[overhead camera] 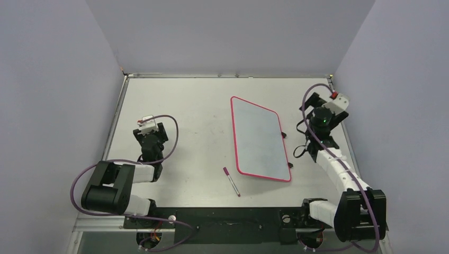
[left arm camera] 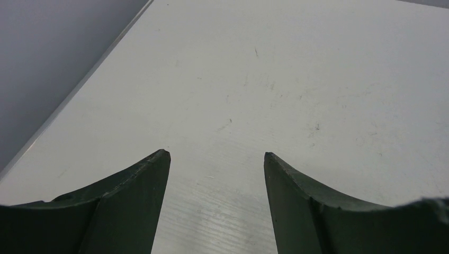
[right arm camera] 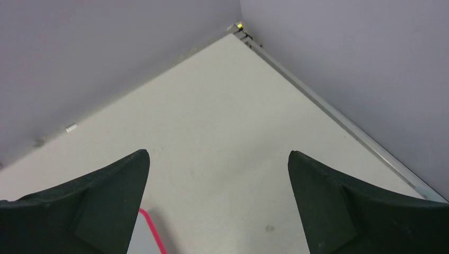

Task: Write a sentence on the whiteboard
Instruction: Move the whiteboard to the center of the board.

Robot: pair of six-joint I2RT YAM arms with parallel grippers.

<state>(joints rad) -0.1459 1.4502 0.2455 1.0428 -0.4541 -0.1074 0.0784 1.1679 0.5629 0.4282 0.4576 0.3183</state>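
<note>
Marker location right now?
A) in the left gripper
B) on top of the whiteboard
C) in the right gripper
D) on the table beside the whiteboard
D: the marker lies on the table just off the whiteboard near-left corner, and the left gripper and right gripper are both open and empty.

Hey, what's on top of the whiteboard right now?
Nothing lies on the whiteboard: its surface looks bare, with no writing visible from above. The marker rests on the table off its near left corner, apart from it. Whatever is beneath the board is covered.
</note>
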